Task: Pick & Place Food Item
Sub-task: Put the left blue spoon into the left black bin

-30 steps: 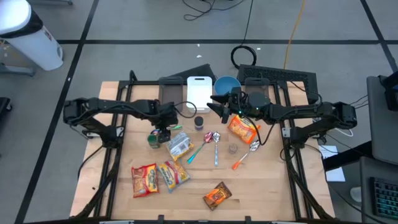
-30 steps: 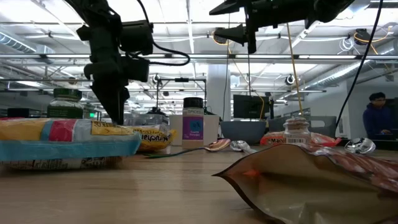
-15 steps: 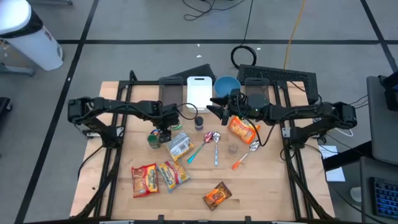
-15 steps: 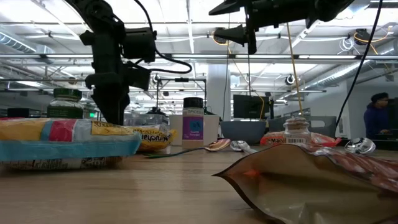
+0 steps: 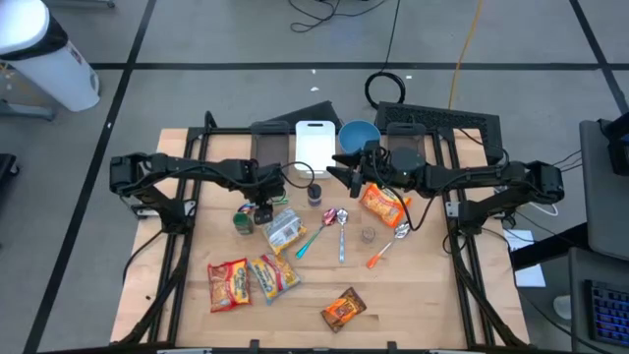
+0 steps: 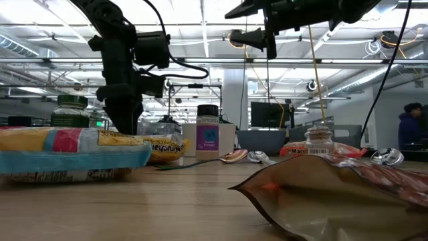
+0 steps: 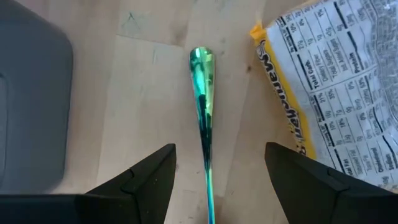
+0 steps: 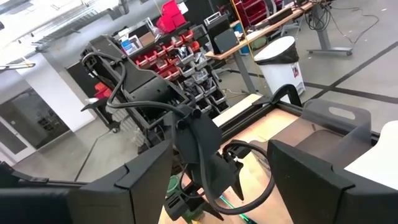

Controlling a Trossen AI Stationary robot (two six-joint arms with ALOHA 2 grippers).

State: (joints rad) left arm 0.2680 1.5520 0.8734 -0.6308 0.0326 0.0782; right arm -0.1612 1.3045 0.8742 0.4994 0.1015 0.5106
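Currently, left to right across the counter:

Left gripper: low over the counter with jaws spread wide and nothing held; the left wrist view shows a green spoon lying between its fingers and a snack bag just beside.

Task's thing: likely that white-backed snack bag, lying flat just beside the left gripper, next to a green-lidded jar.

Handling, as a judgement: light, soft, crinkly and slippery film; contents probably crush easily. Best taken by a narrow edge or sealed end, with a gentle pinch.

Right gripper: raised near the blue bowl, jaws wide, empty, waiting above an orange packet.
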